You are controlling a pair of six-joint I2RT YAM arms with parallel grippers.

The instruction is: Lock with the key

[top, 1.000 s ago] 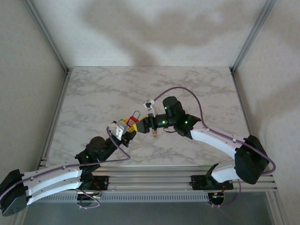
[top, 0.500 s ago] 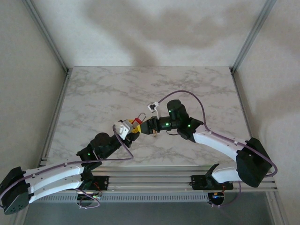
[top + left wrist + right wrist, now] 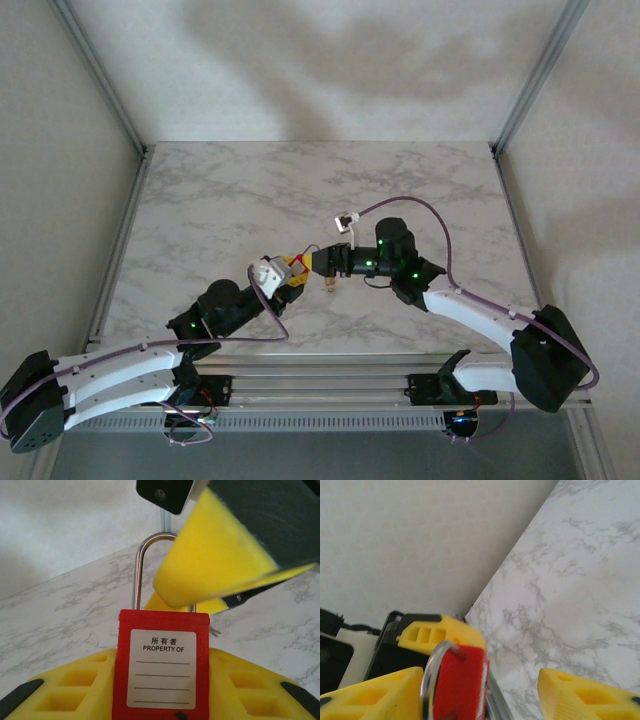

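— Watching that red padlock (image 3: 162, 665): the left gripper (image 3: 281, 272) clamps its body over the near middle of the marble table (image 3: 200, 190).

— And the right gripper (image 3: 313, 262)?

— Fingers apart around the shackle, grasping nothing. A sideways nudge could twist the padlock in the clamp. That brassy bit just below may be the key (image 3: 328, 285).

— Room?

— Plenty. Open marble all round, edges well apart; only the wrists crowd each other.

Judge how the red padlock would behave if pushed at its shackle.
Probably stiff: the red padlock has a hard-looking body and a metal shackle. Clamped by the left gripper, it likely won't tip, though its smooth sides might slip or pivot.
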